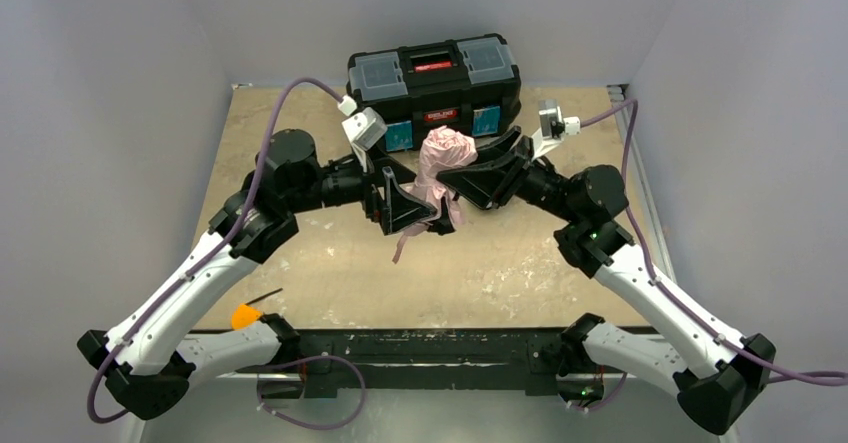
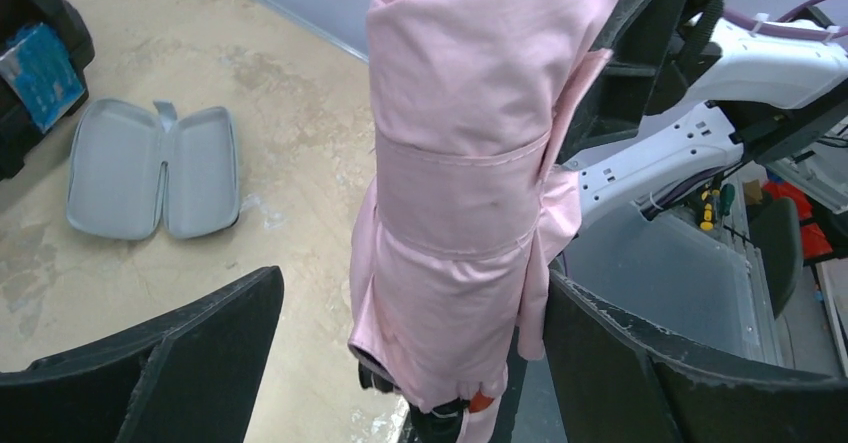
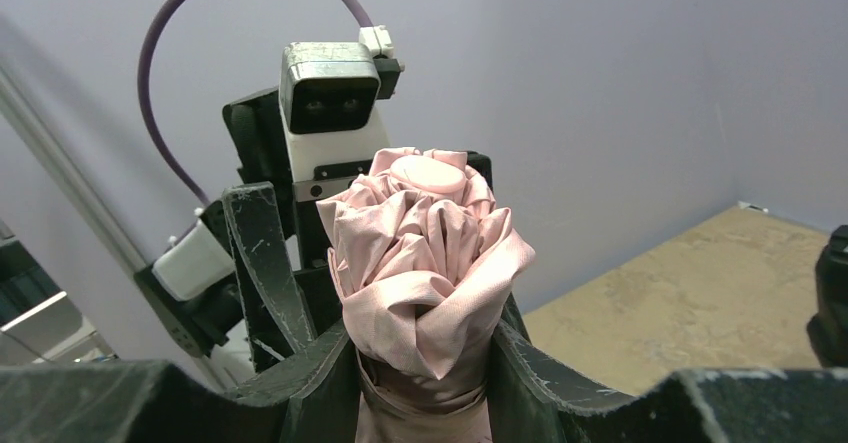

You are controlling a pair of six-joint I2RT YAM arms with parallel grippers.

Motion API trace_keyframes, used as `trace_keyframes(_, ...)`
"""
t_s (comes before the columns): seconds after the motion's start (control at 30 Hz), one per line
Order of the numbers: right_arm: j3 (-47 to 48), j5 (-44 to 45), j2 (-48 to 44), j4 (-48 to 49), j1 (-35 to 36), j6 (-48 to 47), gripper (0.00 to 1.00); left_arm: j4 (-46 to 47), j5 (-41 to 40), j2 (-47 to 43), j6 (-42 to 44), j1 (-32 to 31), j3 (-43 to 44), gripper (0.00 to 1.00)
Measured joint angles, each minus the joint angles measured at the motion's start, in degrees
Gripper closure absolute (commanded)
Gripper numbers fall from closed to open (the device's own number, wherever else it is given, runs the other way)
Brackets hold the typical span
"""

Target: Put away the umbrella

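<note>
Right end effector [image 3: 425, 358] clamped on pale pink folded fabric umbrella [image 3: 425, 253], held upright above the beige desk [image 1: 330, 263]. Left end effector [image 2: 412, 278] spread wide around its lower part (one finger well clear of fabric).

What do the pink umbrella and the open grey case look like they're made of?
The umbrella looks like thin woven fabric, matte, probably polyester or nylon: it creases, bunches and shows stitched seams. The case seems to be a semi-rigid moulded shell, perhaps fabric-covered foam: its smooth matte halves keep their shape.
</note>
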Motion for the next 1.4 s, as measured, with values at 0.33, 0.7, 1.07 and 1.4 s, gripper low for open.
trace_keyframes(0.33,0.1,-3.3,3.7,7.2,0.0,6.5,1.0,8.7,7.1,1.2,-3.5,0.0,-1.4,0.83)
trace_keyframes(0.7,0.1,0.5,2.3,3.5,0.2,5.9,0.12,7.9,6.3,1.1,-4.9,0.3,-1.8,1.0)
trace_keyframes(1.07,7.0,16.5,-2.2,-18.9,-0.1,5.3,0.01,-10.3,-20.0,2.5,3.2,-1.3,3.8,1.0)
trace_keyframes(1.4,20.0,24.3,7.8,-40.5,-0.1,16.4,0.01,-12.0,-52.3,8.7,18.4,-15.8,5.4,1.0)
